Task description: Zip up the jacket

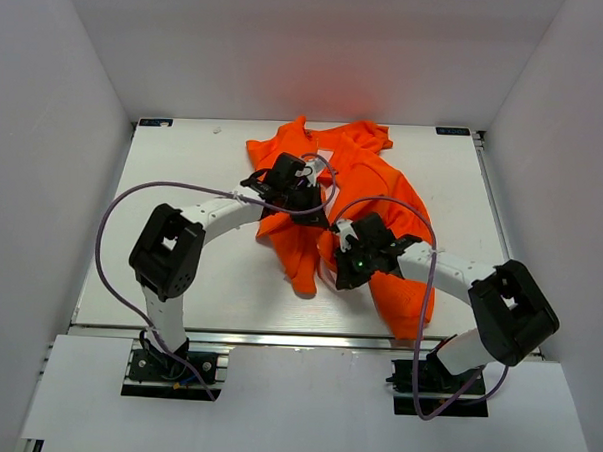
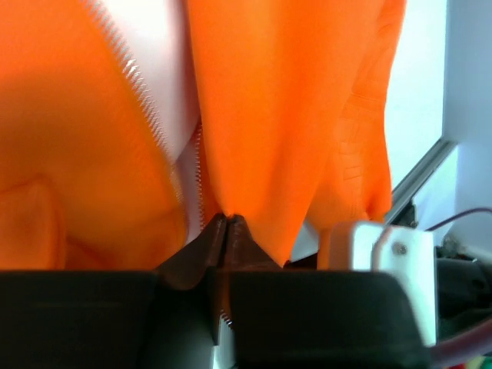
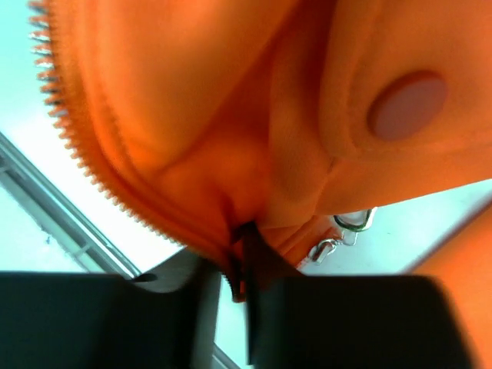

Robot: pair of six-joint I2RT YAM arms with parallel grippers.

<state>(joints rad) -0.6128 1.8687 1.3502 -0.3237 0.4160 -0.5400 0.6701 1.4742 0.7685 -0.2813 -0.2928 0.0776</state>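
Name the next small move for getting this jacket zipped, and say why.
Probably ease the two grippers gently apart to stretch the cloth flat. The left gripper and the right gripper are each shut on a bunched fold of the jacket right beside the zipper teeth. The rows of teeth gape apart and bend, so they likely cannot be lined up yet.

Just a plain white counter, boxed in by white walls on the left, right and far sides. One small dark tag sits at the far-left corner and a second tag at the far-right corner. A metal rail runs along the near edge, with a white panel right next to it.
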